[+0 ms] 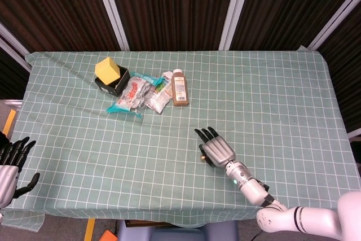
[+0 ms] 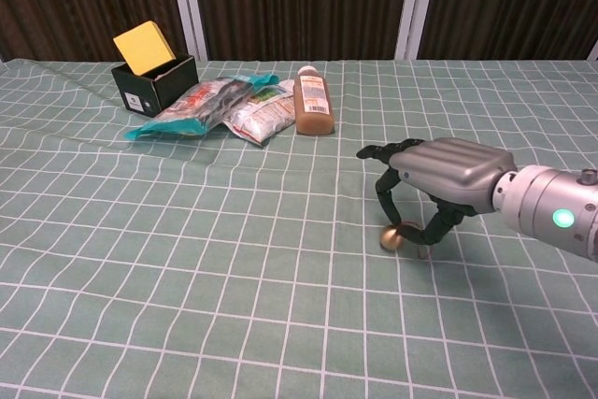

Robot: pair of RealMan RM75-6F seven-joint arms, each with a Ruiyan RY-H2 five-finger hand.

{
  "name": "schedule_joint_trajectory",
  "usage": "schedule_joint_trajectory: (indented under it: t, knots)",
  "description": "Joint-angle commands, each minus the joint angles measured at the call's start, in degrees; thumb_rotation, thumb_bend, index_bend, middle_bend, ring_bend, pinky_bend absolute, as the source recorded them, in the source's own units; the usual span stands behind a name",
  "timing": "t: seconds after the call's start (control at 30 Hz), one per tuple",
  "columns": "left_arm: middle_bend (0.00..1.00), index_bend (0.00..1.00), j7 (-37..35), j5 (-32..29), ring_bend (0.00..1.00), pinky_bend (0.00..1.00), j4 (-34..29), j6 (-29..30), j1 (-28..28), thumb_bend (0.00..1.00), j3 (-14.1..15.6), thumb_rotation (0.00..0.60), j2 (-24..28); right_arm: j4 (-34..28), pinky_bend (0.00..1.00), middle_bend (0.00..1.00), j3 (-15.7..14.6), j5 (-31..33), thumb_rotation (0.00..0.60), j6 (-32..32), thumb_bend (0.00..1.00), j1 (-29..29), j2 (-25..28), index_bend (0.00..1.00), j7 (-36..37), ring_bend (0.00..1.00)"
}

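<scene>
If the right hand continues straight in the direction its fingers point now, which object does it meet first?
The right hand points up and left across the table. On that line the brown bottle seems to come first, with the white snack packet beside it. Depth is unclear, and its fingers pinch a small gold ball.

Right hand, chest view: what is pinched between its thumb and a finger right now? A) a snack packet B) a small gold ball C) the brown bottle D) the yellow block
B: in the chest view the right hand pinches a small gold ball low over the checked tablecloth, while the brown bottle lies far off beside the snack packets.
</scene>
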Motion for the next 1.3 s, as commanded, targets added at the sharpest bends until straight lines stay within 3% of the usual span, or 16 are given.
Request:
schedule_joint_trajectory:
  t: [0.03, 0.23, 0.3, 0.4, 0.7, 0.77, 0.9, 1.07, 1.13, 1.3]
  knots:
    - [0.0, 0.0, 0.11, 0.11, 0.0, 0.06, -0.09, -0.02, 0.01, 0.38, 0.07, 0.6, 0.01, 0.46, 0.0, 0.07, -0.3, 0.72, 0.6, -0.14, 0.61, 0.35, -0.43, 0.77, -0.6, 0.0]
    - [0.0, 0.0, 0.38, 0.0, 0.0, 0.06, -0.27, -0.1, 0.04, 0.38, 0.06, 0.6, 0.01, 0.79, 0.0, 0.08, -0.84, 2.2, 0.6, -0.09, 0.61, 0.75, -0.85, 0.73, -1.61, 0.0]
    - [0.0, 0.0, 0.42, 0.04, 0.0, 0.06, -0.26, -0.08, 0.05, 0.38, 0.07, 0.6, -0.01, 0.21, 0.0, 0.08, -1.01, 3.15, 0.6, -0.32, 0.61, 0.95, -0.48, 0.62, -2.15, 0.0]
    - [0.0, 0.0, 0.42, 0.0, 0.0, 0.06, -0.26, -0.13, 0.05, 0.38, 0.05, 0.6, -0.02, -0.77, 0.0, 0.05, -1.09, 2.97, 0.6, 0.41, 0.61, 0.88, 0.14, 0.38, -1.95, 0.0]
    - [0.0, 0.0, 0.73, -0.06, 0.0, 0.06, -0.41, -0.13, 0.1, 0.38, 0.02, 0.6, -0.01, -7.86, 0.0, 0.0, -2.29, -0.79, 0.6, 6.29, 0.61, -1.65, 5.91, 0.18, -1.25, 0.0]
    - [0.0, 0.0, 0.74, 0.08, 0.0, 0.06, -0.42, 0.17, 0.2, 0.38, 0.01, 0.6, 0.02, -11.05, 0.0, 0.0, -3.29, -2.4, 0.6, 9.94, 0.61, -3.82, 9.12, 0.13, -1.25, 0.0]
    - [0.0, 0.0, 0.42, 0.32, 0.0, 0.06, -0.24, 1.02, 0.47, 0.38, -0.15, 0.6, -0.05, -16.64, 0.0, 0.0, -8.07, -9.26, 0.6, 22.46, 0.61, -12.19, 16.78, 0.01, 0.13, 0.0]
    - [0.0, 0.0, -0.21, 1.54, 0.0, 0.06, 0.69, 2.84, 0.69, 0.38, -0.49, 0.6, -0.97, -12.06, 0.0, 0.0, -13.81, -17.51, 0.6, 39.89, 0.46, -25.58, 21.21, 0.0, 10.5, 0.0]
    - [0.0, 0.0, -0.01, 2.06, 0.0, 0.06, 1.22, 3.76, 0.93, 0.38, -0.56, 0.6, -1.55, -7.93, 0.0, 0.0, -13.85, -17.78, 0.6, 45.93, 0.43, -30.63, 21.1, 0.0, 17.37, 0.0]
    - [0.0, 0.0, 3.64, 2.01, 0.0, 0.06, 1.1, 3.31, 0.94, 0.38, -0.43, 0.6, -2.77, -5.53, 0.0, 0.0, -13.06, -19.76, 0.6, 47.84, 0.4, -33.29, 24.01, 0.0, 24.63, 0.0]
